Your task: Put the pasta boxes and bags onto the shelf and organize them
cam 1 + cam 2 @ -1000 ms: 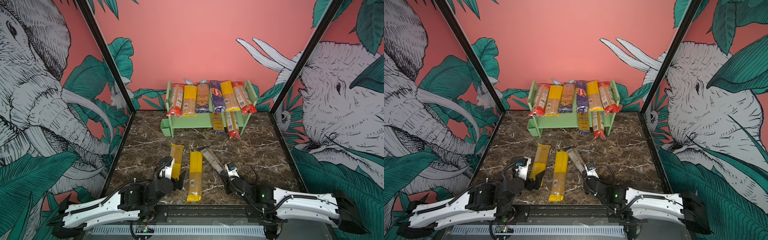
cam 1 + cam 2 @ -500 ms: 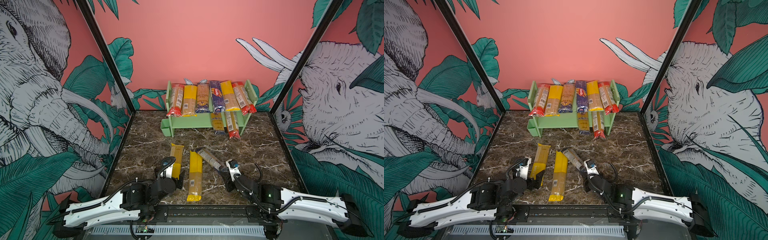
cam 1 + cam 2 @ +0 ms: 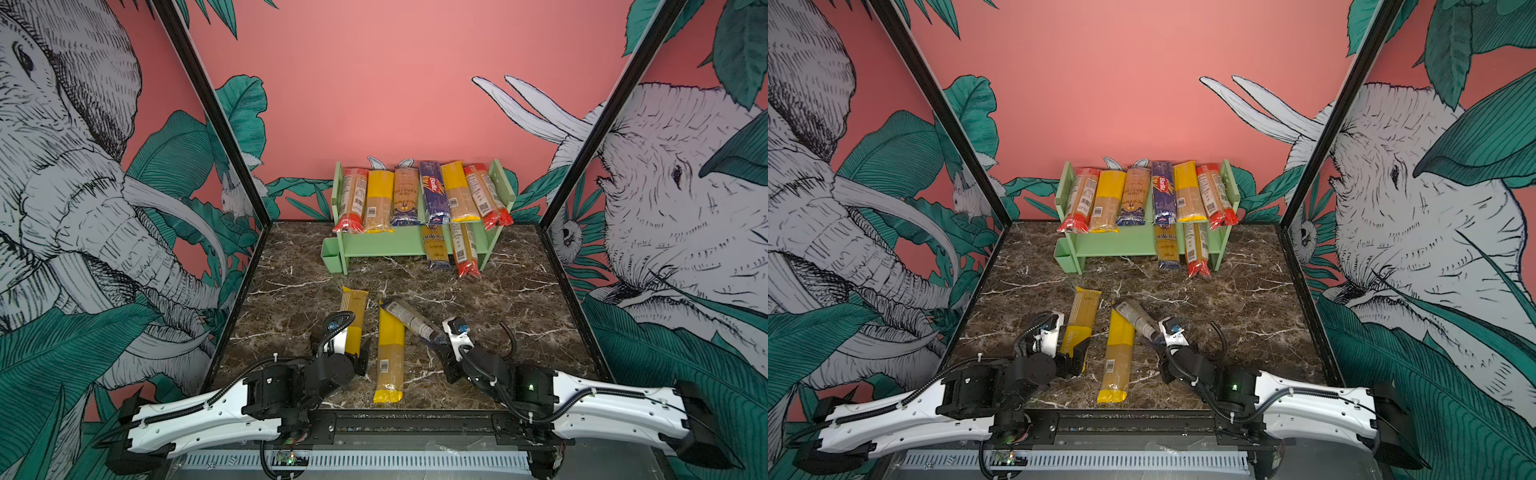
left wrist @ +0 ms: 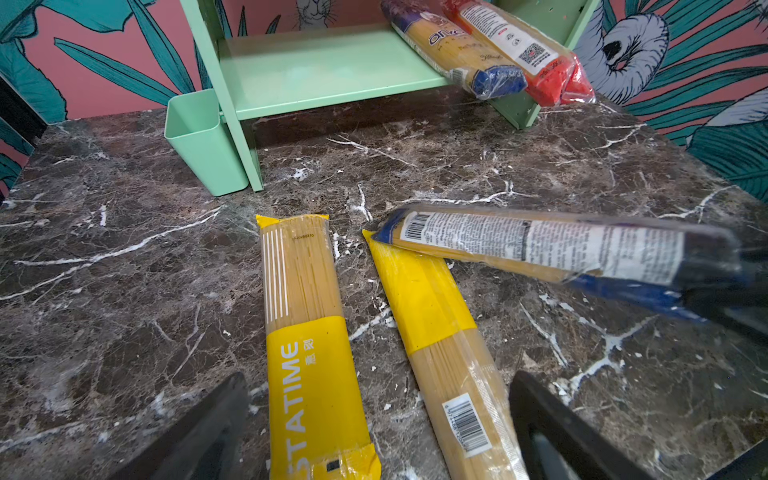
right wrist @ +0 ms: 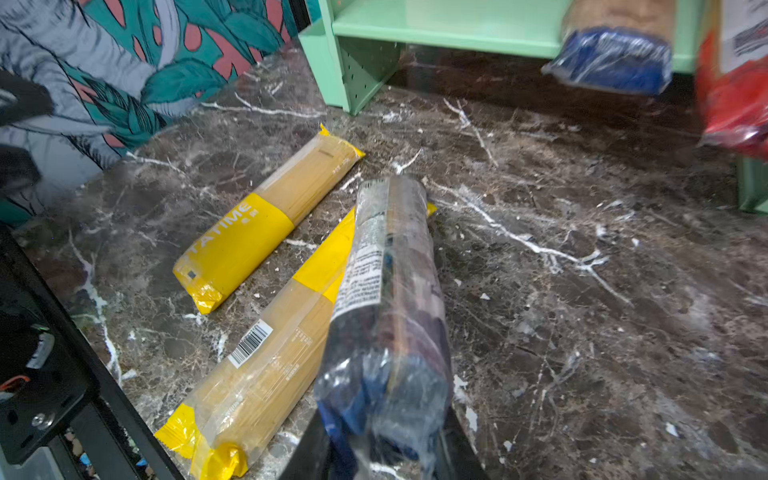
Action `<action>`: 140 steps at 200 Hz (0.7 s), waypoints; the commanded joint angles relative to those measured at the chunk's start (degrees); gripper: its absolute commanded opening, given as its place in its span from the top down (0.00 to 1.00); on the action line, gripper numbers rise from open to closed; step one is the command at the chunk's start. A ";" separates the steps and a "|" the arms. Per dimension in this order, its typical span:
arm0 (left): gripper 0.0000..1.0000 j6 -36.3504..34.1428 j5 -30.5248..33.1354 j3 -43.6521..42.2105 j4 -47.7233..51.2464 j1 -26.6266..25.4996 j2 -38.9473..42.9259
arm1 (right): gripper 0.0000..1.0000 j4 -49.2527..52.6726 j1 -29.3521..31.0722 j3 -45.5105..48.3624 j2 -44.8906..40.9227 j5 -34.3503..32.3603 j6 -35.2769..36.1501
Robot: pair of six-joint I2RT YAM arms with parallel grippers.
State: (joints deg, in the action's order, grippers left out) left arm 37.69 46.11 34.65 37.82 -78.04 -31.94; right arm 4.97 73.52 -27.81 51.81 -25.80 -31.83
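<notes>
Risk: gripped at 1 end only, the long blue-print packet [image 5: 390,266] may sag, slip or drag the middle yellow packet [image 3: 390,353] under its far tip. The right gripper [image 3: 444,351] is clamped on its near end. The left gripper [image 3: 355,353] is spread wide and empty, over the left yellow packet [image 3: 354,309]. The shelf [image 3: 390,247], far centre, holds 8 packets.

The blue-ended packet [image 5: 386,332] hides tips of the right tool [image 5: 380,453]; the red packet [image 5: 735,104] is cropped.
</notes>
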 commanded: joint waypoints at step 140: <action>0.01 1.81 0.96 -3.98 0.51 -0.20 3.11 | 0.78 -17.26 0.49 3.29 29.51 10.64 -2.23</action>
State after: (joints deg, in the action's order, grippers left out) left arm 38.00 46.02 30.96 37.41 -78.04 -29.69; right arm -5.43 73.54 -25.91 76.97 -17.63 -34.85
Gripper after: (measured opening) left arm 0.986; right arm 0.248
